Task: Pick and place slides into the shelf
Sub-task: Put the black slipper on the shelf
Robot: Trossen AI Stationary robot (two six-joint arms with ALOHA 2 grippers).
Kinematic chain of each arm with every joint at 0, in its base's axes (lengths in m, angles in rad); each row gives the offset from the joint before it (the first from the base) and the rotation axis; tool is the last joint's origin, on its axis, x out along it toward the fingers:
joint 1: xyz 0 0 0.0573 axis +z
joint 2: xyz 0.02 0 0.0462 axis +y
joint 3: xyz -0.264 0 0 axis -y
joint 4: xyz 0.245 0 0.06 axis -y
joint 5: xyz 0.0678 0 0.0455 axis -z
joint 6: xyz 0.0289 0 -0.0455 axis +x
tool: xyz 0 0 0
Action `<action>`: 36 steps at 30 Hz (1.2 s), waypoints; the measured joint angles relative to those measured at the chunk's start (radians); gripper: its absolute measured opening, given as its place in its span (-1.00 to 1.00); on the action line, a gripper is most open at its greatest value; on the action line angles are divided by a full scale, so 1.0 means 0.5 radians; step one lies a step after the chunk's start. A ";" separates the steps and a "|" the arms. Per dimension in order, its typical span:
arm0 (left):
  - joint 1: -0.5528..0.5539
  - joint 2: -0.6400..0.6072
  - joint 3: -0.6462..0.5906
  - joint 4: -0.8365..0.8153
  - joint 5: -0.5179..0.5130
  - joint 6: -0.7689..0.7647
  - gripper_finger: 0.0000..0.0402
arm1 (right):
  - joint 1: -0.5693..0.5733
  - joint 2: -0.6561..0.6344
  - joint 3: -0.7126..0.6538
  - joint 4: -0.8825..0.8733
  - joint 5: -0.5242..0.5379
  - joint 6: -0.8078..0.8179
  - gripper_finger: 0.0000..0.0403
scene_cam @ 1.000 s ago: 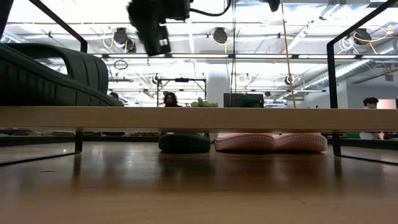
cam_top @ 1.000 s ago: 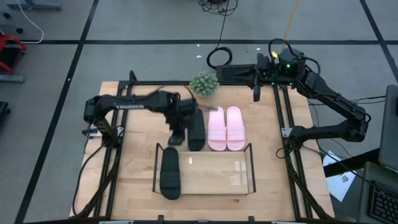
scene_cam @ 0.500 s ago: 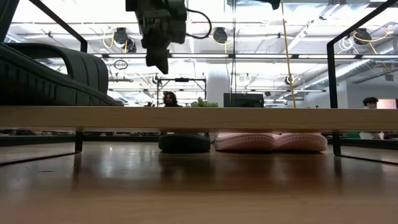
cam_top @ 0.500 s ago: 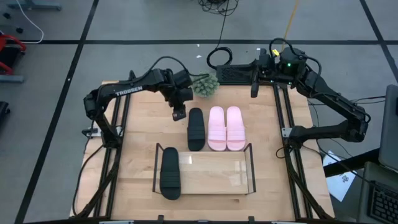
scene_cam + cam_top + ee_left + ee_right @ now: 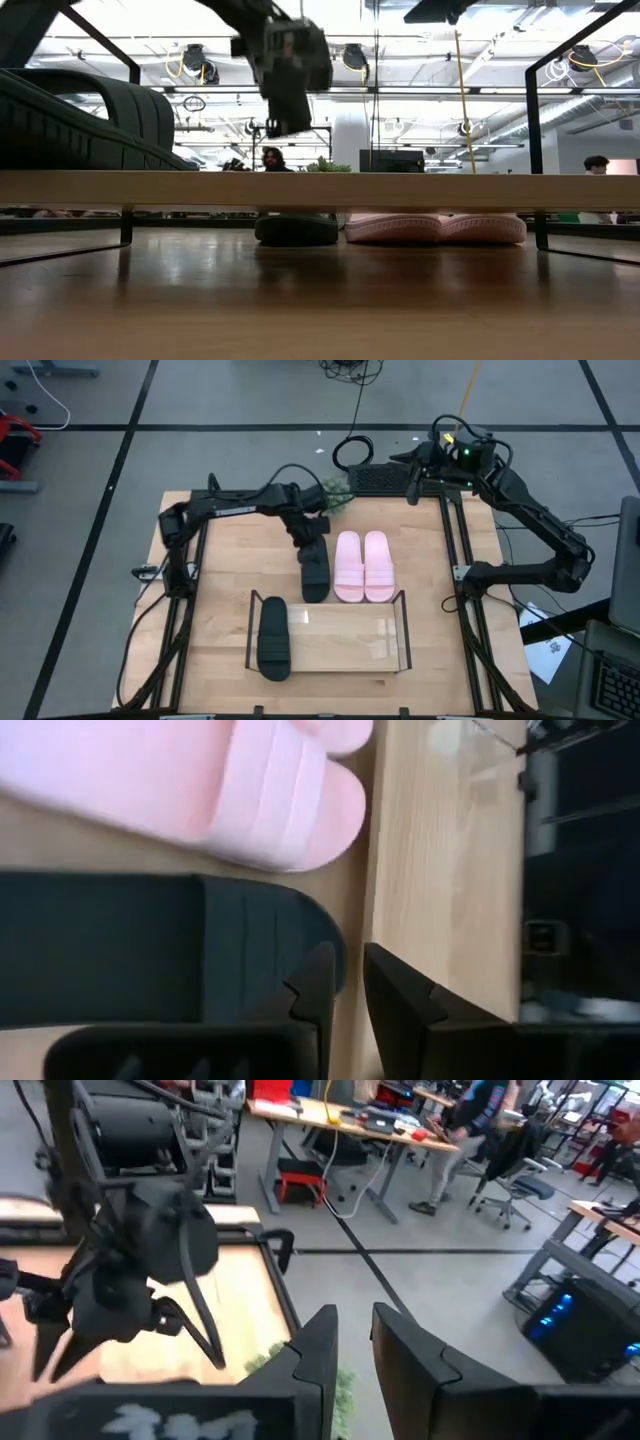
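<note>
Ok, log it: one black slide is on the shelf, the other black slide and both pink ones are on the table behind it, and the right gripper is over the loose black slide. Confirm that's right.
Wrong arm. In the high view it is the left gripper over the loose black slide; the right gripper waits beyond the table's far right corner. One black slide is on the shelf, with the pink slides behind it.

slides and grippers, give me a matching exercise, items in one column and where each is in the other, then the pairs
Items:
1. black slide
2. second black slide
3. pink slides
4. right gripper

Places:
A. side by side on the table, behind the shelf
B. raised at the table's back right corner
C. on the shelf's left end
D. on the table under the left gripper

Pairs: 1-C, 2-D, 3-A, 4-B
</note>
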 joint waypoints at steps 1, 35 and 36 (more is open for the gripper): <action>0.014 0.039 0.000 -0.006 0.094 -0.040 -0.71 | -0.005 0.000 0.000 -0.019 0.001 -0.024 -0.72; 0.124 0.202 -0.001 -0.193 -0.228 0.324 0.00 | 0.000 0.000 0.000 -0.140 -0.002 -0.026 -0.72; 0.120 0.216 0.000 -0.179 -0.231 0.323 0.00 | 0.000 0.000 0.000 -0.140 -0.002 -0.026 -0.72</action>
